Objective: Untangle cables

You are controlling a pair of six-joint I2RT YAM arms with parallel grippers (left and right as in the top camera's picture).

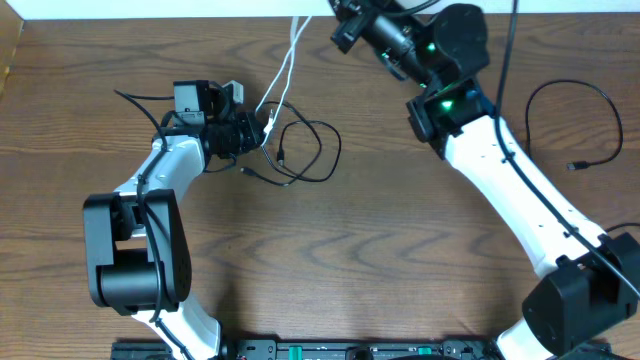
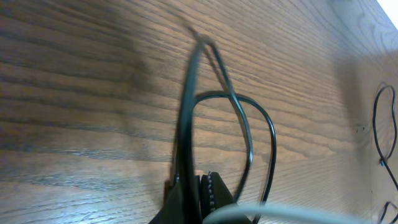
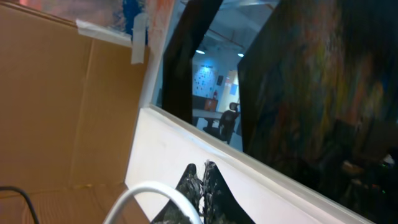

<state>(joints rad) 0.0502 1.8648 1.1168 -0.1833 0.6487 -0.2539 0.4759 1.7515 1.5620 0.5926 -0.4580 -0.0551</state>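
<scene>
left gripper (image 2: 198, 186) seemingly pinches the white cable (image 2: 185, 118).

- 2 robot arms: the left arm (image 1: 165, 165) and the right arm (image 1: 510, 180).
- 2 grippers, 1 on each arm: the left gripper (image 2: 199, 183) and the right gripper (image 3: 200, 173).
- 1 white cable (image 1: 288, 65).
- 2 thin black cables on the table: the looped black cable (image 1: 337, 150) and the second black cable (image 1: 600, 92), lying well apart. The loops overlap in the overhead view, so the tangle is probably 1 cable, though that is not certain.
- 2 green lights (image 1: 445, 98) on the right arm.
- 1 table (image 1: 350, 260).
</scene>
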